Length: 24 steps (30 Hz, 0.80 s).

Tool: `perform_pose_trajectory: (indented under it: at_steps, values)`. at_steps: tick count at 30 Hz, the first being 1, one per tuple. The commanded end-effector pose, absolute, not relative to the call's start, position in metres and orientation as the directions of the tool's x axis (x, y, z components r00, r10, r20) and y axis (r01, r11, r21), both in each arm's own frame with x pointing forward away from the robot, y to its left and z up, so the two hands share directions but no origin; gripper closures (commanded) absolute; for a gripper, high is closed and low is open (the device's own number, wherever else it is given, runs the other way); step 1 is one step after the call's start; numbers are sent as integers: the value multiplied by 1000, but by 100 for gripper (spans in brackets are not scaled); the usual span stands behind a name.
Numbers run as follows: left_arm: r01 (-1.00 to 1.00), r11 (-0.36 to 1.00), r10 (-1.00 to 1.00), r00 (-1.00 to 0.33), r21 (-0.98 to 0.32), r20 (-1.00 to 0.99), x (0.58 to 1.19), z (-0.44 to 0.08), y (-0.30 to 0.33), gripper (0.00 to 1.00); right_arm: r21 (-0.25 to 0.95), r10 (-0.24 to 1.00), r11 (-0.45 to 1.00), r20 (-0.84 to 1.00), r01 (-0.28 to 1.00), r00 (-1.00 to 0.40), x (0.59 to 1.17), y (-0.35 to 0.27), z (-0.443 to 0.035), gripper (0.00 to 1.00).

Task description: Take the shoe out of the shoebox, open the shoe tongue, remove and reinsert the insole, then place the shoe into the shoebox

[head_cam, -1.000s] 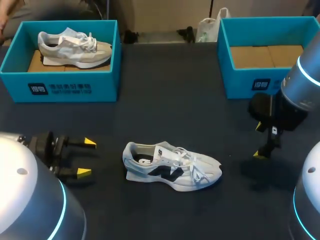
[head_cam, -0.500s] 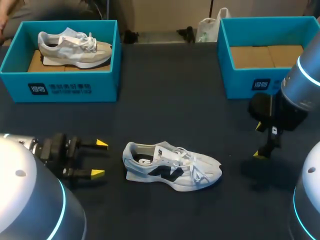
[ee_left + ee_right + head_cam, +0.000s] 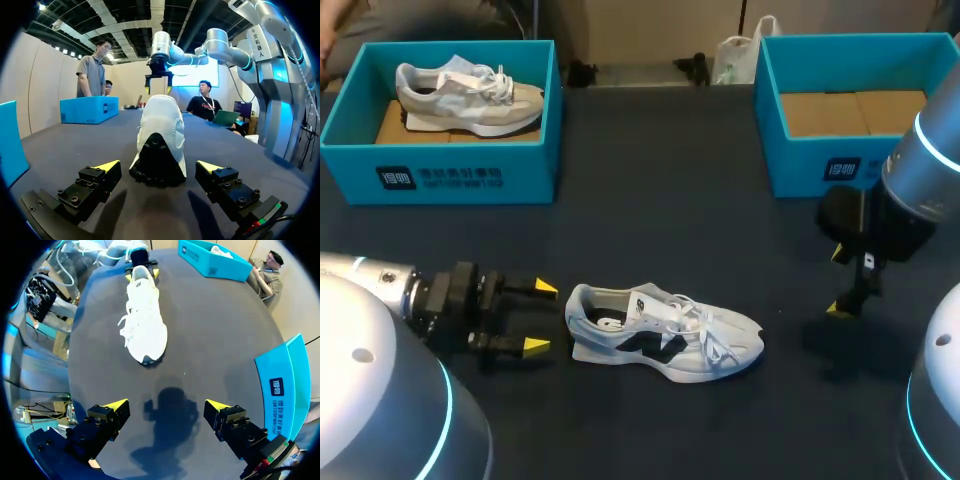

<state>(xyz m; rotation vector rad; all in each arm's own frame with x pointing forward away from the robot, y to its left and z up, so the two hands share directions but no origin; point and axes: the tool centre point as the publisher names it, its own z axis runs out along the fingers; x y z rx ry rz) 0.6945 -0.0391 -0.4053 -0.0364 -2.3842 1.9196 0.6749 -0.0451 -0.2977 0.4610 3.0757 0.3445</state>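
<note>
My left hand (image 3: 540, 317) is open just left of the shoe (image 3: 665, 335) on the counter (image 3: 650, 220); right hand (image 3: 838, 281) open, well apart.

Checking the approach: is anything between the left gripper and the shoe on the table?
Nothing visible. The open left gripper faces the heel of the shoe, with only bare table between them.
</note>
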Motion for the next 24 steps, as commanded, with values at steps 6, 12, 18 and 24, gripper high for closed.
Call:
perform_pose_trajectory:
  at_steps: [6,12,18,24]
  values:
    - [-30,223,122,-991,-974,58,707,-413,-49,0,217,291,933,18,288,-956,674,-45,-298,0]
    - [-28,224,148,-987,-974,62,708,-415,-55,0,217,291,933,18,288,-956,674,-45,-298,0]
    - [-28,225,168,-984,-974,67,702,-415,-61,0,217,291,933,18,288,-956,674,-45,-298,0]
    - [-27,229,176,-982,-973,68,697,-416,-70,0,217,291,933,18,288,-956,674,-45,-298,0]
